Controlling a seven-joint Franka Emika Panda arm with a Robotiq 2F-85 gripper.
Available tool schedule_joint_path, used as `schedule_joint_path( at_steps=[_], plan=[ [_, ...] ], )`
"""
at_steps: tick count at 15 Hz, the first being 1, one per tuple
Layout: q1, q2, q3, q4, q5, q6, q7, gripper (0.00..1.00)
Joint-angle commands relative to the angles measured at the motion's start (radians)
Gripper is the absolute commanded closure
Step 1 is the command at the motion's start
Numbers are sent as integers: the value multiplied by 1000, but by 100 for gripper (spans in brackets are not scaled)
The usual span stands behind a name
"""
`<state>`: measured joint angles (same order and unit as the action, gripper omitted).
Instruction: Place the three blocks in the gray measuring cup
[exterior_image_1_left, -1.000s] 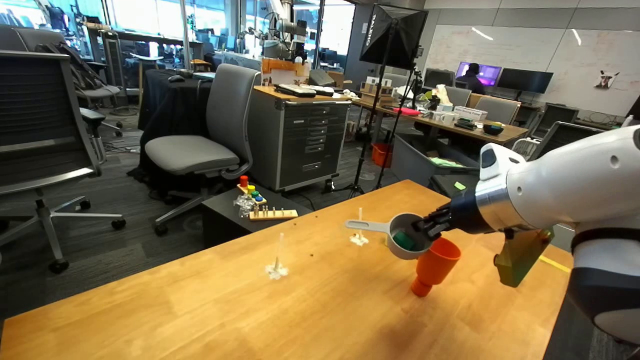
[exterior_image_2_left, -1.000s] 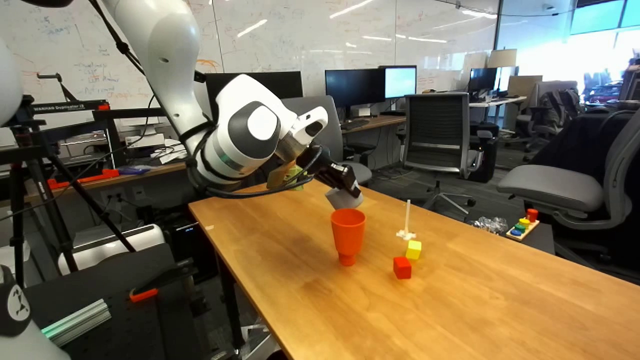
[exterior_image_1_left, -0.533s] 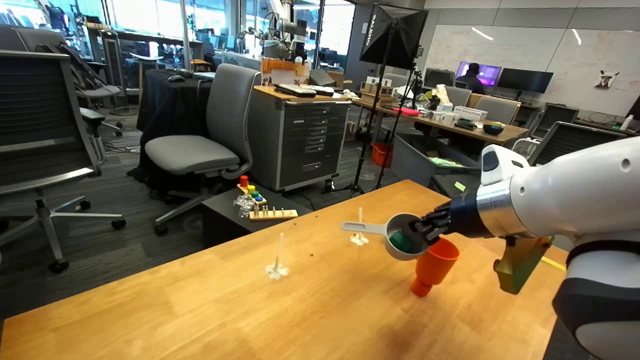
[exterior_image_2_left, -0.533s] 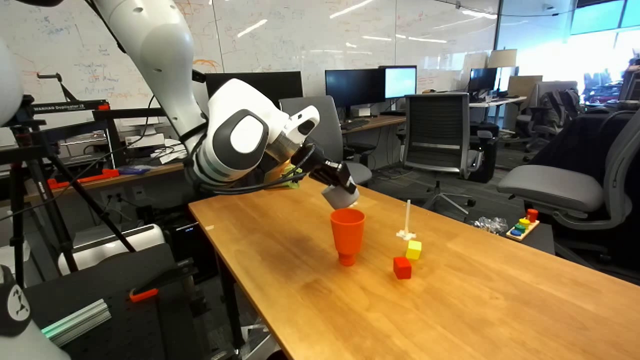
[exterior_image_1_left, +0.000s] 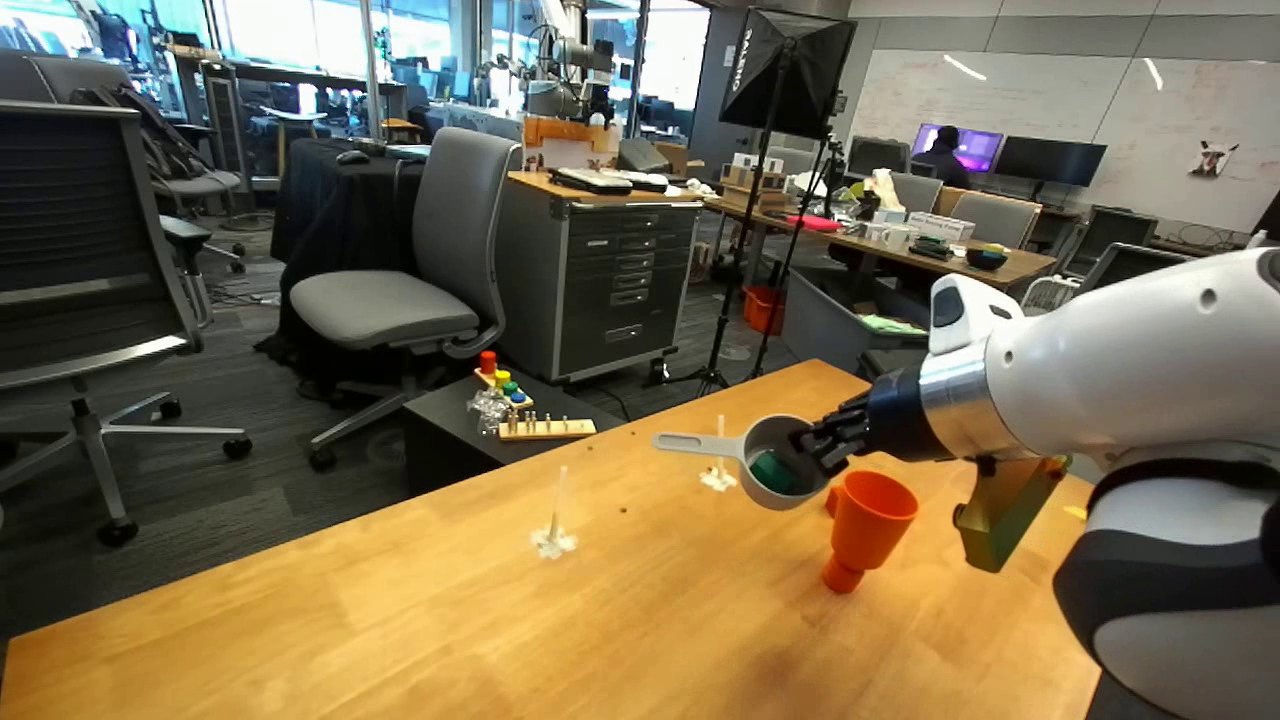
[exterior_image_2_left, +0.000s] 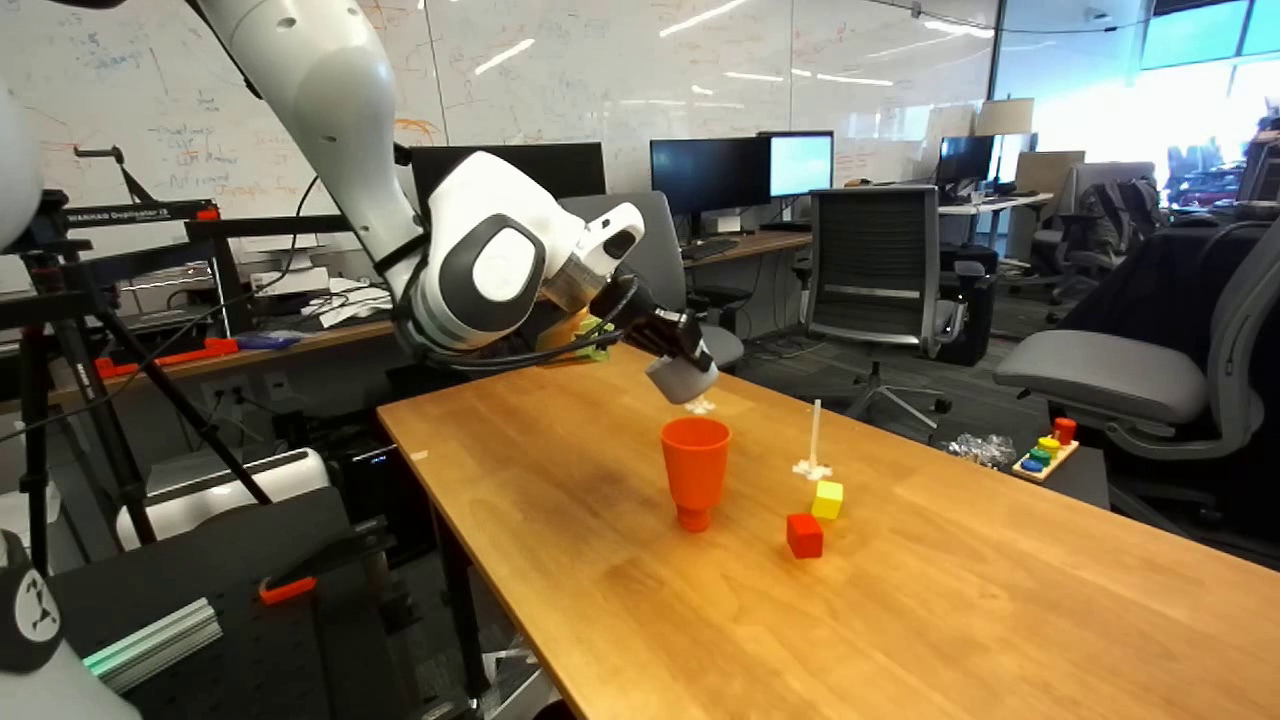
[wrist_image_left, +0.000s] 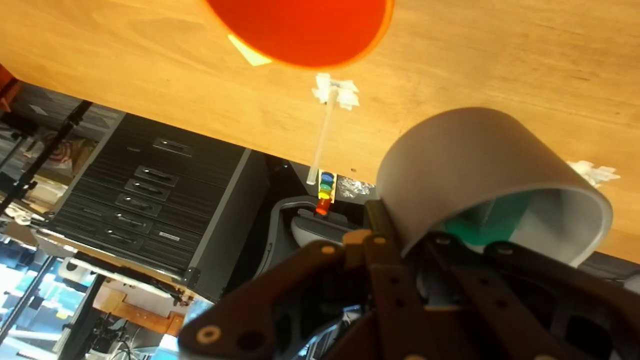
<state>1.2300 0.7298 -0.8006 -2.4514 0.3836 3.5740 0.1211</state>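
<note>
Hand (exterior_image_1_left: 822, 449): clamped on the wall of the gray cup (wrist_image_left: 465, 155).
Gray cup: tilted in air; I would set it level next.
Green block (exterior_image_1_left: 772, 472): inside; one of three placed, I judge.
Red block (exterior_image_2_left: 804, 536), yellow block (exterior_image_2_left: 827, 500): on the tabletop (exterior_image_2_left: 900, 620), to fetch afterwards.

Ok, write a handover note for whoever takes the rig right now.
Gripper: shut on the wall of the gray cup, holding it tilted above the table.
Blocks: green block inside that cup; yellow block and red block on the table, near each other.
Done: green one in the cup.
Left: yellow and red. Probably set the cup down upright first to free the gripper.
</note>
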Motion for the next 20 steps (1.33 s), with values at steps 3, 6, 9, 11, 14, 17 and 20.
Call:
schedule_joint_path(
  at_steps=[3, 6, 9, 11, 14, 17, 20],
  plan=[
    [-88, 29, 50, 171, 19, -162, -50, 97],
    [-134, 44, 75, 246, -19, -245, -20, 97],
    [-233, 36, 157, 305, -64, -279, 0, 97],
    [-311, 49, 219, 349, -83, -295, 9, 97],
    [-417, 79, 298, 407, -110, -329, 19, 97],
    [-503, 113, 356, 458, -136, -358, 29, 97],
    [-574, 138, 408, 502, -162, -383, 34, 97]
  ],
)
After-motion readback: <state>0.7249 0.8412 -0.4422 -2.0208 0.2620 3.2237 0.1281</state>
